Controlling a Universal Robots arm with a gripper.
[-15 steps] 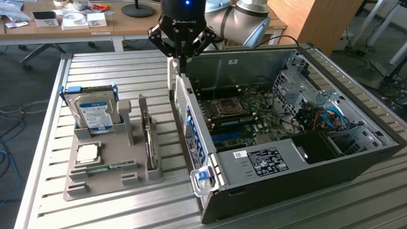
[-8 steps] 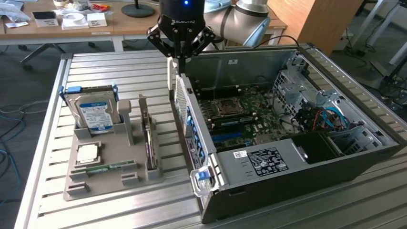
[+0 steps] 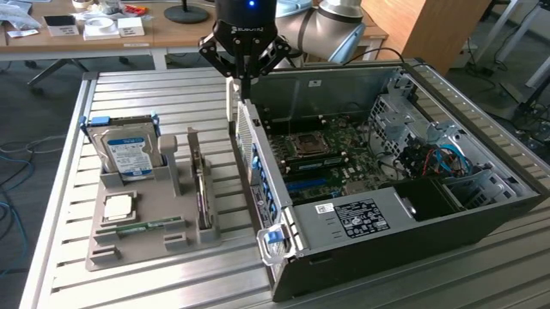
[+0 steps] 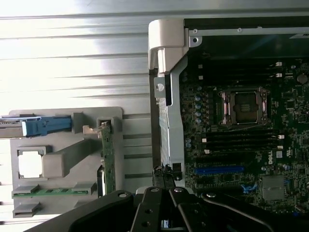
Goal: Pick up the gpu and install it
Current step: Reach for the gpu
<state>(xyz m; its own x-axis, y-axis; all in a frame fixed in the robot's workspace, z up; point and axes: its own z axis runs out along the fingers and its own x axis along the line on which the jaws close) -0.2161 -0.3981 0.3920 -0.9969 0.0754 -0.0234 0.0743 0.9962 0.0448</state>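
The gripper (image 3: 245, 80) hangs over the far end of the open computer case (image 3: 387, 244), above the case's wall on the exterior view's left, with its fingers clenched together. The gpu (image 3: 199, 183) stands on edge in the gray holder tray (image 3: 112, 257), just left of the case on the slatted metal table (image 3: 154, 90) and well apart from the gripper. Farther left in the same tray are a hard drive (image 3: 129, 151), a processor chip (image 3: 118, 207) and a memory stick (image 3: 146, 226). Inside the case lies the motherboard (image 3: 326, 154).
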